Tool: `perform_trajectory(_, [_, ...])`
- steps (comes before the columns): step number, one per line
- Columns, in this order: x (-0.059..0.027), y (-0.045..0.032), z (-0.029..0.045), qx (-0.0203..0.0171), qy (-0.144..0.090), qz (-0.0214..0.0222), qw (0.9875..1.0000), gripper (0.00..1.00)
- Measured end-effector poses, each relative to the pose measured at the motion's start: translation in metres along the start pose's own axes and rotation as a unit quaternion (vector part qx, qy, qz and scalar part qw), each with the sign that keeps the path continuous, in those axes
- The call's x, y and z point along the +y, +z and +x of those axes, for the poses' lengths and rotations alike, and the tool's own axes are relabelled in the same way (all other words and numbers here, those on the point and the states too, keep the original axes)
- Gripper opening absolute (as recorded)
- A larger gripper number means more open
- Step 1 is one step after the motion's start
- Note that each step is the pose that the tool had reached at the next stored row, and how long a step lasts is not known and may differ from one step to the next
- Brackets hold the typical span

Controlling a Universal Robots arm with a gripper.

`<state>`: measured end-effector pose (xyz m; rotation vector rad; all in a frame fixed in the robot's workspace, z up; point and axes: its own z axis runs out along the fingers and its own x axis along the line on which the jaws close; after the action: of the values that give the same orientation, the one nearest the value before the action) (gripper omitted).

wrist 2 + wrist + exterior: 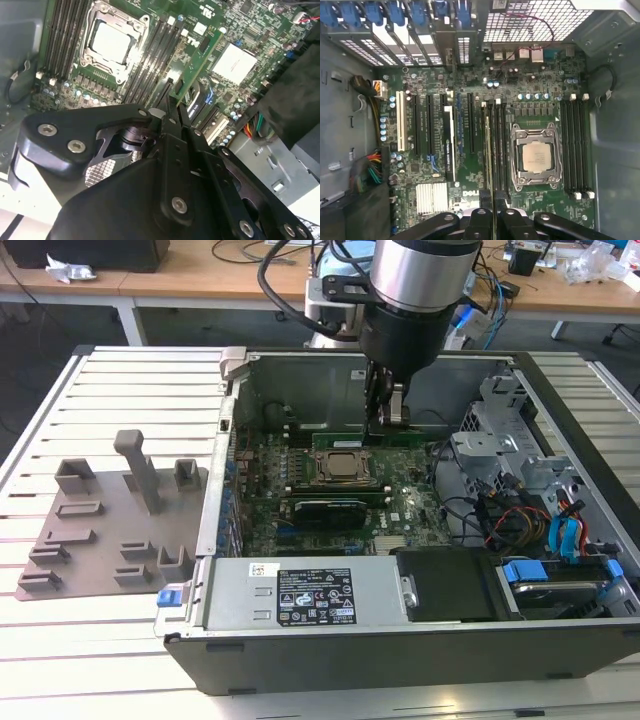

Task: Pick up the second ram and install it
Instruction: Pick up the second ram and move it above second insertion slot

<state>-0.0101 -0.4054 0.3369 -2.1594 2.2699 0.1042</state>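
- A white slatted table (pixel 110 370) carries an open computer case (pixel 300 358) lying on its side. A grey tray (pixel 90 540) with raised holders lies just beside the case on the exterior view's left.
- A wooden table at the back (pixel 200 275) runs across the room, with loose cables and small items on it.
- Inside the case, a grey power supply (pixel 300 595) lies along the near wall. Red and blue cables (pixel 560 530) crowd the drive bay on the exterior view's right.
- The motherboard's CPU socket (pixel 344 468) lies near the middle of the board, with a black card (pixel 325 510) standing in a slot near it.
- The arm (pixel 420 280) reaches down from above into the case.
- The second ram (pixel 200 57) is a thin green stick standing on edge, and it runs out on both sides of the claw's tips.
- In the first wrist view the second ram (pixel 495 150) shows edge-on. It lines up with the memory slots between the CPU socket (pixel 536 156) and the black card (pixel 450 145).
- In the exterior view the second ram (pixel 350 438) is a green strip right under the claw (pixel 387 420).
- The stick's lower edge is clear above the slots.
- The claw (pixel 174 100) is clenched on the middle of the second ram, with a dark finger pressed against each flat face and only the board's thickness between them.
- The first wrist view shows the claw (pixel 495 205) with the stick's edge running between its two fingers.
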Motion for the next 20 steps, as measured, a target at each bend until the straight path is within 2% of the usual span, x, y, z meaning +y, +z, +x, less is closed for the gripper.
perform_trajectory(1, [0.0001, 0.0019, -0.004, 0.0, 0.0, 0.0, 1.0, 0.13])
perform_trajectory(7, [0.0004, 0.0072, -0.0137, 0.0001, 0.0, 0.0, 1.0, 0.13])
perform_trajectory(12, [0.0005, 0.0149, -0.0231, 0.0, 0.0, 0.0, 1.0, 0.13])
perform_trajectory(20, [0.0006, 0.015, -0.0231, 0.0001, 0.0, 0.0, 1.0, 0.13])
